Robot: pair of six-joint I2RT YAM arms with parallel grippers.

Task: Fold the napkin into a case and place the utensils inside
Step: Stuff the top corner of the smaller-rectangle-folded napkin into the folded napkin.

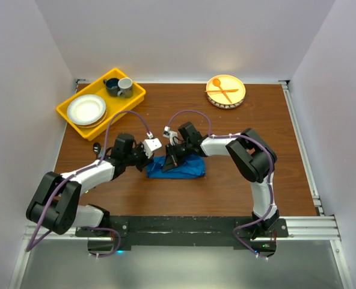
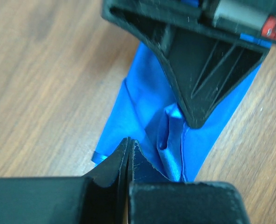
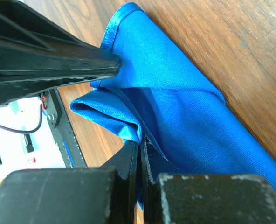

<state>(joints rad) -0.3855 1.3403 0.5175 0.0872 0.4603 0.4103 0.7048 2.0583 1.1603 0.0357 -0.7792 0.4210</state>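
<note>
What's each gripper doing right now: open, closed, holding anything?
Left gripper: closed, empty, just over the napkin's edge.
Right gripper: closed on a raised fold of the napkin.

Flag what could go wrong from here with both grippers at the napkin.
1. Right gripper pinches the napkin, with the left gripper's empty tips close by; a small move could knock them together.
2. The right gripper seems to hold only a raised fold, so the cloth may slip out.
3. The fold between them is bunched; the crease may set crooked.

Napkin (image 1: 187, 169) — partly hidden under left claw (image 1: 154, 159), right claw (image 1: 171, 158).
</note>
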